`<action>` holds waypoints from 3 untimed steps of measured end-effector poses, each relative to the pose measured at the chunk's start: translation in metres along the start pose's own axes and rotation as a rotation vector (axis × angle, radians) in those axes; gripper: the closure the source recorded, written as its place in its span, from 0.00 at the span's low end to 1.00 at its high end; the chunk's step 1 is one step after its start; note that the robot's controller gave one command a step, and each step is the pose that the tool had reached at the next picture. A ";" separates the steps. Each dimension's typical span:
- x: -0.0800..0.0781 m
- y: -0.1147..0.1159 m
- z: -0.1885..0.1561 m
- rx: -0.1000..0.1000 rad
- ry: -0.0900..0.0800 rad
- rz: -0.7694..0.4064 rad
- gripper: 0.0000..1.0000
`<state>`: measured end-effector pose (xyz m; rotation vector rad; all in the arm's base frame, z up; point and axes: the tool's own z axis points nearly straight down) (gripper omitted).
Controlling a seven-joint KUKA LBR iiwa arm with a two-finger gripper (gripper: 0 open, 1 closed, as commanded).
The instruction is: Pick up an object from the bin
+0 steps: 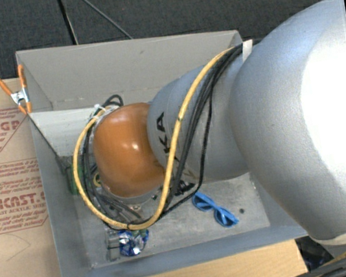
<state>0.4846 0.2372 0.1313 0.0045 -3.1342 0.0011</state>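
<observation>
My gripper (pixel 121 214) reaches down near the bin's front left corner, mostly hidden under the arm's orange cover. Just below it on the bin floor lies a small crumpled blue and silver thing (pixel 130 243). I cannot tell whether the gripper touches it. A pair of blue plastic glasses (pixel 214 210) lies on the floor to the right, apart from the gripper.
A dark green thing (pixel 71 180) stands against the bin's left wall, level with the orange cover. The arm and its cables hide the middle and right of the bin. The front wall is close below the gripper.
</observation>
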 end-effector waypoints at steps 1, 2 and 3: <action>-0.002 -0.074 0.054 0.003 -0.002 0.123 0.00; -0.003 -0.070 0.051 -0.003 -0.007 0.118 1.00; -0.005 -0.059 -0.103 -0.006 -0.016 0.128 1.00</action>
